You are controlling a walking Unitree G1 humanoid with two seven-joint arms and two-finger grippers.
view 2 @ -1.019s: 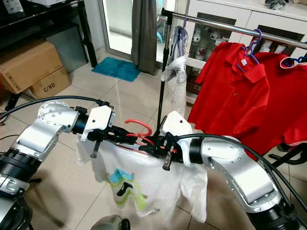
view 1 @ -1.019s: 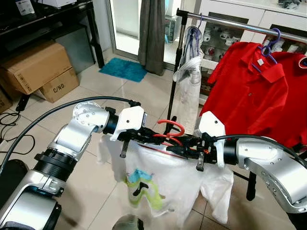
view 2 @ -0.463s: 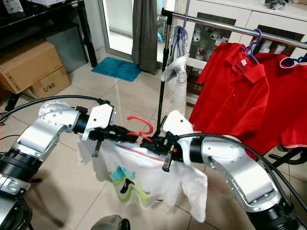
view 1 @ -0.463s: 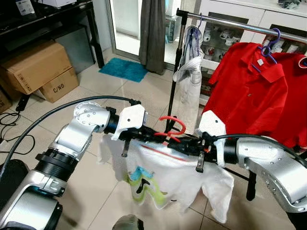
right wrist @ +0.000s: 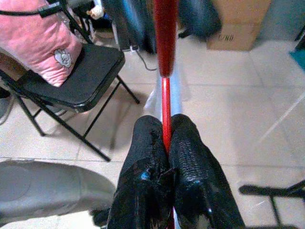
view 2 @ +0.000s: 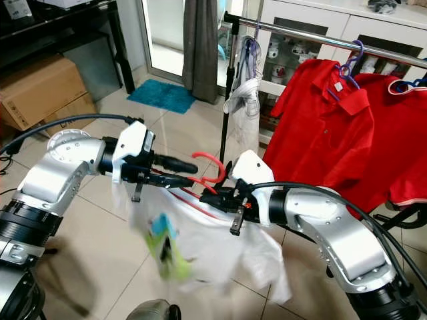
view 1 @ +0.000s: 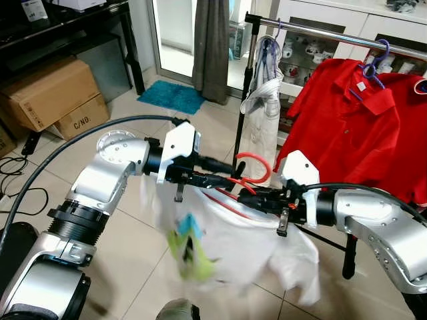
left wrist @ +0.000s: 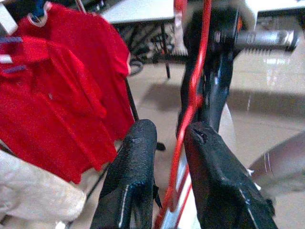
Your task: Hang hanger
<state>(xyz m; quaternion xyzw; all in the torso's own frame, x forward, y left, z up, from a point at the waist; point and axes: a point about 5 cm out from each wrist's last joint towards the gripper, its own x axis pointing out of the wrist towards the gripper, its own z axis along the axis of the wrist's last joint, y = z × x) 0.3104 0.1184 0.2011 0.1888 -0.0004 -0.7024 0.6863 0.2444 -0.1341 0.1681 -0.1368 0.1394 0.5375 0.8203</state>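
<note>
A red hanger (view 1: 254,155) carries a white t-shirt (view 1: 233,233) with a green and blue print, held out in front of me at chest height. My right gripper (view 1: 257,198) is shut on the hanger's red bar (right wrist: 165,90), near its middle. My left gripper (view 1: 223,175) is open, with the hanger's wire (left wrist: 188,109) running between its two fingers (left wrist: 133,176). The shirt's left side is blurred. The rack's metal rail (view 1: 333,32) runs above and behind, to the right.
Two red polo shirts (view 1: 347,127) hang on the rail, and a pale garment (view 1: 263,100) hangs at its left end beside the black post (view 1: 243,100). Cardboard boxes (view 1: 50,90) and a blue mat (view 1: 172,95) lie on the tiled floor to the left. A folding chair (right wrist: 71,71) stands behind.
The left gripper rose and its fingers parted around the hanger. The hanger's hook end tipped up, and the shirt's left side rose and swung.
</note>
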